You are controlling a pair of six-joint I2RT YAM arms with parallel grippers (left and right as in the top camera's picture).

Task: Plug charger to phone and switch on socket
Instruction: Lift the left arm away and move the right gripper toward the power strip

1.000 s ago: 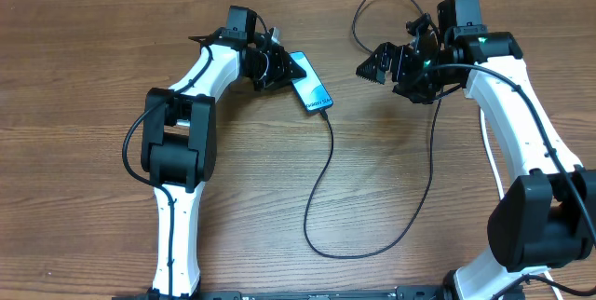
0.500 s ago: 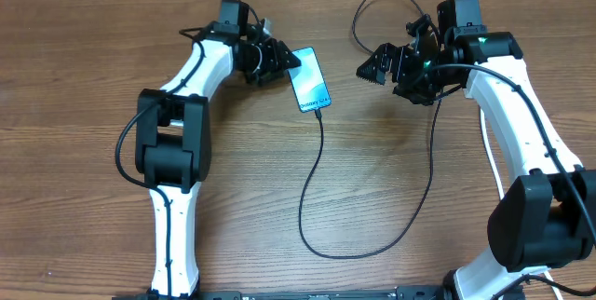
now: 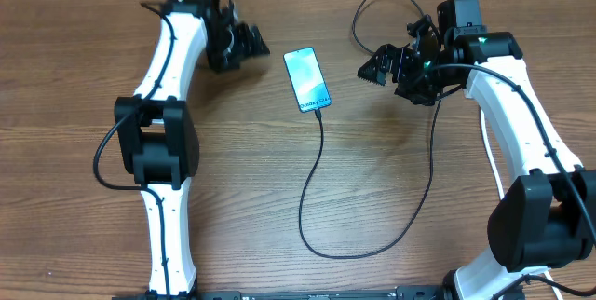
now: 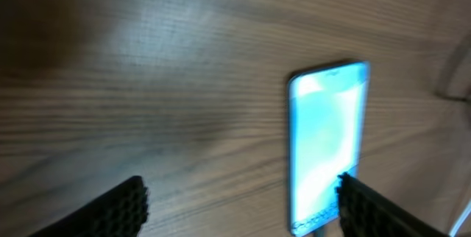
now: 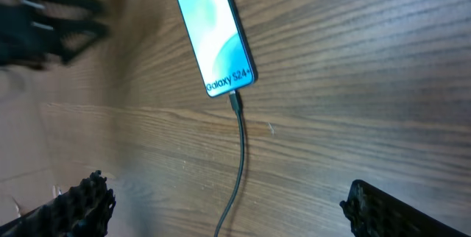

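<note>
The phone lies flat on the wooden table, its light blue screen up. The charger, a thin black cable, has its tip in the phone's near end and loops across the table toward the right arm. My left gripper is open to the left of the phone, apart from it. In the left wrist view the phone shows beside the right finger of the left gripper. My right gripper hovers open right of the phone. Under the right gripper I see the phone and charger. The socket is out of view.
Bare wooden table spreads round both arms. A loop of black cable lies at the back near the right arm. The blurred left arm shows at the right wrist view's upper left.
My left gripper has opened, let go of the phone and drawn back to the left and away. The phone turned slightly and now lies still. The right arm has not moved.
</note>
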